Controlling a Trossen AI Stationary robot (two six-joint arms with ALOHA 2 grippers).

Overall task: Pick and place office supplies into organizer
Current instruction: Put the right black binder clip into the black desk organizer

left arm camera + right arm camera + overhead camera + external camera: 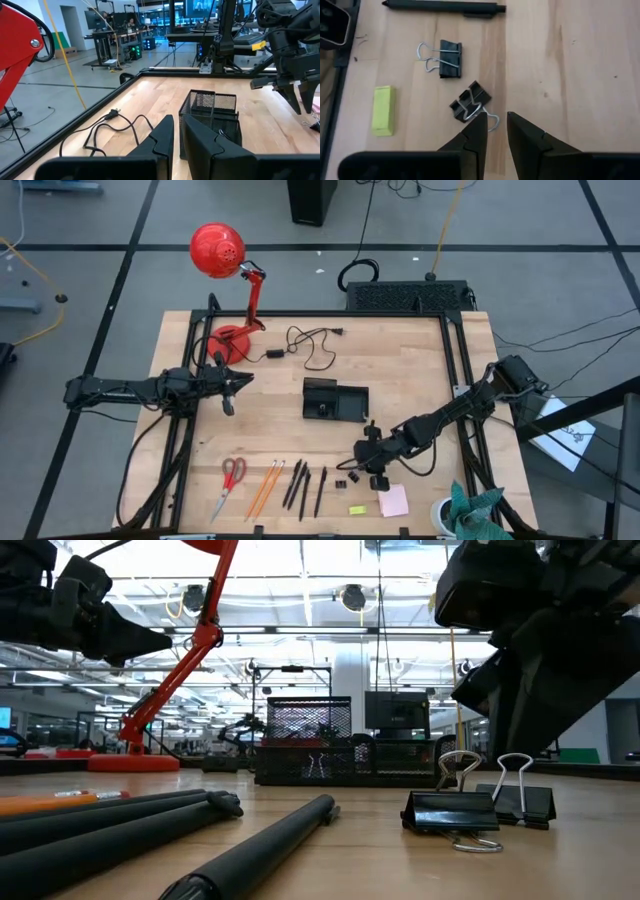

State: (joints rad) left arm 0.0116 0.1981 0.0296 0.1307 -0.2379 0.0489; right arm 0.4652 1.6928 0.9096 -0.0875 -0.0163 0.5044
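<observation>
**Right claw poised over the binder clips**

The right claw (372,463) hangs above the near part of the wooden surface (400,370), its two fingers (472,137) standing a narrow gap apart and holding nothing. Just under its tips lies one binder clip (470,101), tilted, with its wire loops pointing toward the claw; a second binder clip (446,58) rests a little farther off, near a black pen (445,6). The yellow-green block (383,110) sits to one side of both clips (apart from them, touching neither).

The organizer (335,400) stands near the middle of the surface, well apart from the row of supplies along the near edge: red-handled scissors (229,483), two orange pencils (265,485), more pens (298,485) and the pink sticky-note pad (394,500).

The left claw (229,392) waits above the surface by the red lamp (222,260), fingers nearly together and empty.
</observation>
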